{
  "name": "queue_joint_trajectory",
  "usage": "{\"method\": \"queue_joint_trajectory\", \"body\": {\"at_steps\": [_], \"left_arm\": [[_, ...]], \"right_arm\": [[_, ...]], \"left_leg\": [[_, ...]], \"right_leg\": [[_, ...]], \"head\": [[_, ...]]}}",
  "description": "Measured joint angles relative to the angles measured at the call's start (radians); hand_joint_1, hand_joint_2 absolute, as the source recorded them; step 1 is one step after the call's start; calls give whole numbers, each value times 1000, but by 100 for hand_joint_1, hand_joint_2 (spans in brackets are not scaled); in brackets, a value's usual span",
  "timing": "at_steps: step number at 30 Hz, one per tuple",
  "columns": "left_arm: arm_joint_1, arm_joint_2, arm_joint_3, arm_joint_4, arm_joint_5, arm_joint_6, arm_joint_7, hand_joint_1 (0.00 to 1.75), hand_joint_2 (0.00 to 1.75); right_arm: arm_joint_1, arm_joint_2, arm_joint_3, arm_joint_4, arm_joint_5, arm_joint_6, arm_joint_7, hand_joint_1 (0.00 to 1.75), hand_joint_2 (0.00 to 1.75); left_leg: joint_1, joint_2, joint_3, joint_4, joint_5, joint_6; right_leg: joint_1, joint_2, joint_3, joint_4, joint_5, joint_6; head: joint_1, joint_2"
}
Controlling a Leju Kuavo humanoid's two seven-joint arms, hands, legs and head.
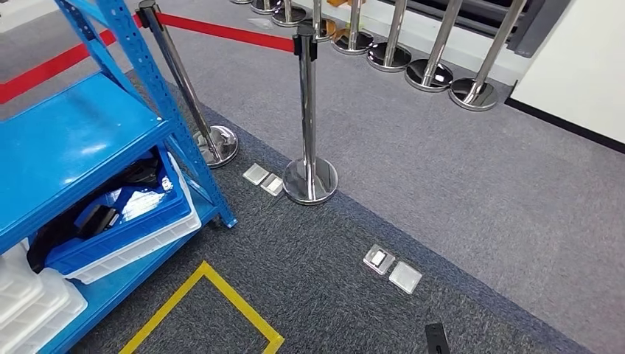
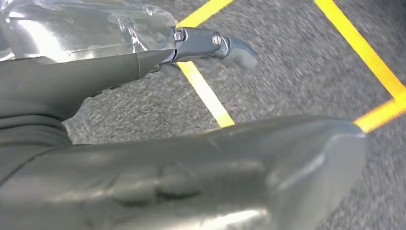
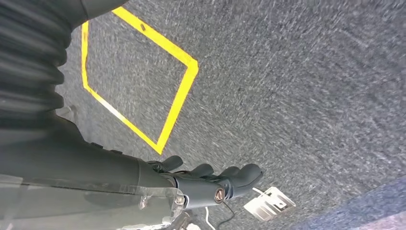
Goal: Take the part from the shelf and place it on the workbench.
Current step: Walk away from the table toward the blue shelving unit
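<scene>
At far left in our head view stands the blue shelf (image 1: 81, 133), with a blue bin (image 1: 140, 214) of dark parts on its lower level, nested in a white bin (image 1: 147, 247); which piece is the task's part we cannot tell. Yellow floor tape (image 1: 221, 291) lies below, chrome stanchions (image 1: 309, 110) further right. Our left hand (image 2: 210, 45) hangs over carpet holding nothing (finger spread unclear), and our right hand (image 3: 215, 179) hangs empty with fingers open.
</scene>
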Motion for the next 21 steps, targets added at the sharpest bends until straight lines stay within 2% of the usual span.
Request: {"method": "queue_joint_trajectory", "body": {"at_steps": [1, 2, 4, 5, 6, 7, 8, 9, 10, 11, 12, 13, 14, 15, 16, 17, 19, 21], "left_arm": [[1, 0, 0, 0, 1, 1, 0, 0, 0], [1, 0, 0, 0, 1, 1, -1, 0, 0], [-1, -1, 0, 0, 2, 2, -1, 0, 0], [-1, -1, 0, 0, 2, 2, -2, 0, 0], [-2, -2, 0, 0, 2, 1, -2, 0, 0], [-2, -2, 0, 0, 2, 1, -2, 0, 0], [-2, -2, 0, 0, 3, 1, -2, 0, 0], [-2, -2, 0, 0, 4, 1, -2, 0, 0], [-2, -2, 0, 0, 6, 1, -1, 0, 0], [-1, -2, 0, 0, 8, 1, -1, 0, 0], [-2, -2, 0, 0, 9, 1, -1, 0, 0], [-3, -2, 0, 0, 10, 2, -2, 0, 0], [-4, -2, 0, 0, 11, 2, -2, 0, 0], [-4, -2, 0, 0, 12, 3, -1, 0, 0], [-4, -2, 0, 0, 12, 4, -1, 0, 0], [-3, -2, 0, 0, 12, 4, -1, 0, 0], [-3, -2, 0, 0, 11, 4, -1, 0, 0], [-4, -2, 0, 0, 7, 4, 0, 0, 0]], "right_arm": [[-2, 0, -1, 2, 0, 0, 0, 0, 175], [-5, 0, -2, 3, 1, 0, 0, 0, 175], [-8, 0, -5, 6, 3, 0, 0, 0, 175], [-8, -1, -7, 7, 4, 0, 0, 0, 175], [-6, -1, -9, 9, 4, 0, 0, 0, 175], [-3, -3, -10, 10, 5, 0, 0, 0, 175], [-1, -4, -11, 12, 6, 0, -1, 0, 175], [1, -6, -11, 13, 8, 0, -2, 0, 175], [1, -7, -12, 14, 10, 0, -4, 0, 175], [0, -8, -14, 15, 13, 0, -6, 0, 175], [-1, -9, -16, 16, 17, 0, -8, 0, 175], [-2, -9, -18, 17, 20, 0, -9, 0, 175], [-2, -10, -20, 19, 24, 0, -9, 0, 175], [-2, -10, -22, 20, 27, 0, -9, 0, 175], [-2, -10, -24, 21, 30, 0, -8, 0, 175], [-3, -10, -25, 22, 33, 0, -8, 0, 175], [-4, -10, -27, 23, 37, 0, -6, 0, 175], [-4, -11, -30, 23, 40, 0, -3, 0, 175]], "left_leg": [[1, -9, 2, -5, 1, 4], [3, -17, 6, -13, 4, 10], [9, -33, 17, -29, 10, 22], [10, -40, 20, -32, 11, 27], [10, -49, 21, -33, 11, 30], [10, -60, 21, -32, 10, 32], [10, -72, 22, -32, 10, 33], [10, -85, 23, -30, 8, 32], [12, -97, 24, -27, 6, 30], [13, -108, 24, -22, 3, 26], [13, -118, 22, -15, -2, 20], [13, -127, 19, -7, -7, 14], [12, -135, 16, -2, -10, 9], [12, -143, 13, 1, -10, 4], [14, -151, 11, 1, -9, 1], [15, -150, 11, 3, -12, -3], [14, -118, -5, 47, -38, -14], [15, -78, -58, 160, -94, -24]], "right_leg": [[-1, -7, 5, -3, -2, 4], [-2, 0, 9, -1, -7, 8], [-4, 39, -8, 48, -41, 13], [-5, 64, -34, 102, -70, 12], [-5, 79, -69, 168, -100, 13], [-5, 86, -104, 228, -119, 13], [-5, 90, -129, 264, -121, 15], [-5, 91, -136, 263, -102, 16], [-6, 94, -125, 223, -64, 17], [-9, 105, -101, 156, -21, 18], [-11, 125, -78, 94, 8, 19], [-13, 141, -61, 49, 25, 18], [-14, 152, -52, 26, 29, 17], [-12, 154, -51, 24, 25, 13], [-11, 145, -50, 22, 27, 6], [-11, 135, -48, 20, 28, 1], [-13, 116, -42, 14, 29, -8], [-11, 94, -38, 12, 27, -15]], "head": [[0, 0], [1, 0], [2, 0], [4, 0], [6, 0], [7, 0], [9, 0], [10, 0], [10, 0], [12, 0], [13, 0], [13, 0], [13, 0], [13, 0], [13, 0], [13, 0], [6, 0], [-2, 0]]}}
